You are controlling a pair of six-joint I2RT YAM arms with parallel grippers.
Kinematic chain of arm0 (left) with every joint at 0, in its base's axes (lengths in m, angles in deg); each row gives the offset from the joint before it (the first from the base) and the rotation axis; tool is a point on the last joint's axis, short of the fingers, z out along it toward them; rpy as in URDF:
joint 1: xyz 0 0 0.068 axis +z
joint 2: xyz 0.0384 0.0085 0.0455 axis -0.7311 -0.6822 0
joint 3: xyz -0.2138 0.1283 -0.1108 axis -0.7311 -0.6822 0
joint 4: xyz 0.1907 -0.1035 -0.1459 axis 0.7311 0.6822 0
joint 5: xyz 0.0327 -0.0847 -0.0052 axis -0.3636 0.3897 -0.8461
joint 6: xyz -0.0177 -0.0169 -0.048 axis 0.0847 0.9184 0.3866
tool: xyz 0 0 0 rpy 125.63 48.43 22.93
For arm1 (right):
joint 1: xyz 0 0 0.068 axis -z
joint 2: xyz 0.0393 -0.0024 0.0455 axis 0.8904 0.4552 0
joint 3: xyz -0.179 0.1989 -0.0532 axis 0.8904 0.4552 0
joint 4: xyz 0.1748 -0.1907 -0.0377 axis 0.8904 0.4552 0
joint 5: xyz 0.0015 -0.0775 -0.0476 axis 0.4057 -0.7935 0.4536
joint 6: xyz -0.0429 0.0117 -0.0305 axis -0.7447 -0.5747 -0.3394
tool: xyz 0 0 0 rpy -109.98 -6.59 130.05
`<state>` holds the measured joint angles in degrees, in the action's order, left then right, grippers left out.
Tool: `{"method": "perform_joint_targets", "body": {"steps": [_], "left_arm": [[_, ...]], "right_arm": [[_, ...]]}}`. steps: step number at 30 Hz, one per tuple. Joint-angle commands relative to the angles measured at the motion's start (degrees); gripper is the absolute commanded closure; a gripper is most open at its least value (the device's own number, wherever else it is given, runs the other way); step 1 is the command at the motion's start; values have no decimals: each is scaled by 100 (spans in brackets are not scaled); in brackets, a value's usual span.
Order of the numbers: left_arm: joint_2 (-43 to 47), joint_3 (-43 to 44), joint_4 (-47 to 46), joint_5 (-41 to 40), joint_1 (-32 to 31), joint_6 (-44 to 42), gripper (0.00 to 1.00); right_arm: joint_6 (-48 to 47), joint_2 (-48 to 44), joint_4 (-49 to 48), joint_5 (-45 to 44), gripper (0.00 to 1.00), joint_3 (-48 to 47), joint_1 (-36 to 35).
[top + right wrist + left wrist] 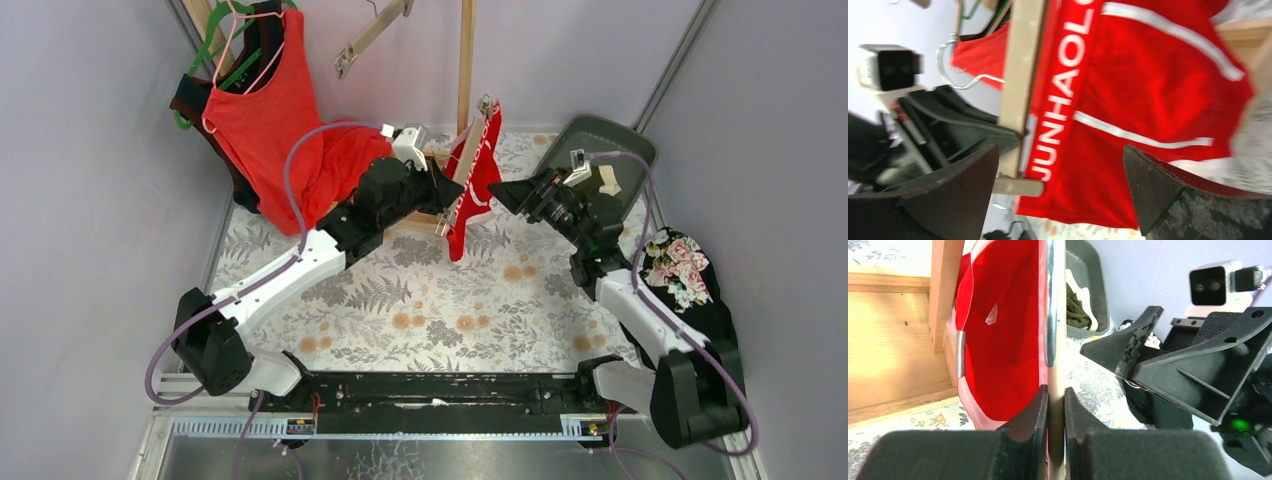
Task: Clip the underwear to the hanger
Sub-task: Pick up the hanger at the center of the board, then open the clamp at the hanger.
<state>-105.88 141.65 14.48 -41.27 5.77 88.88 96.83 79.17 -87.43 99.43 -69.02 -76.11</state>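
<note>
The bright red briefs [478, 180] hang from a wooden clip hanger [468, 150] held upright mid-table. My left gripper [443, 190] is shut on the hanger's pale bar [1056, 365], and the red briefs [1003, 340] hang just left of the bar in its wrist view. My right gripper [503, 195] is open and empty, close to the briefs' right side. Its wrist view shows the "JUNHAOLONG" waistband [1063, 85] along the hanger bar [1020, 65] between the spread jaws. The olive green briefs [1077, 307] lie in a grey bin [1098, 285].
The grey bin [625, 145] sits at the back right. A red tank top [270, 110] hangs on hangers at the back left. A wooden stand post [465, 60] rises behind the hanger. A black floral cloth [685, 270] lies at the right edge.
</note>
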Motion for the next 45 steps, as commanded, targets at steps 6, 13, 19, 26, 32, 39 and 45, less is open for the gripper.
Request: {"method": "perform_joint_targets", "body": {"steps": [6, 13, 19, 26, 32, 39, 45], "left_arm": [[-460, 1424, 2224, -511, -147, -108, 100], [-758, 1779, 3198, -1304, -547, -82, 100], [-703, 1736, 3707, -2357, -925, -46, 100], [-576, 1546, 4035, -3365, -1115, -223, 100], [-681, 1534, 4274, -4283, -1329, -220, 100], [-721, 1634, 4324, -4772, -1601, -321, 100], [-621, 1597, 4299, -4613, -1731, -694, 100]], "right_arm": [[-2918, -644, 4802, -2432, 1, -1490, -4], [-3120, -507, 5271, -2932, 1, -1736, -2], [-3356, -367, 5427, -2980, 1, -1998, -4], [-3519, -130, 5495, -2948, 1, -2228, -8], [-3553, 1, 5460, -2911, 1, -2202, -8], [-3633, 48, 5436, -2925, 1, -2178, -11], [-3748, 48, 5440, -3065, 1, -2188, -16]]}}
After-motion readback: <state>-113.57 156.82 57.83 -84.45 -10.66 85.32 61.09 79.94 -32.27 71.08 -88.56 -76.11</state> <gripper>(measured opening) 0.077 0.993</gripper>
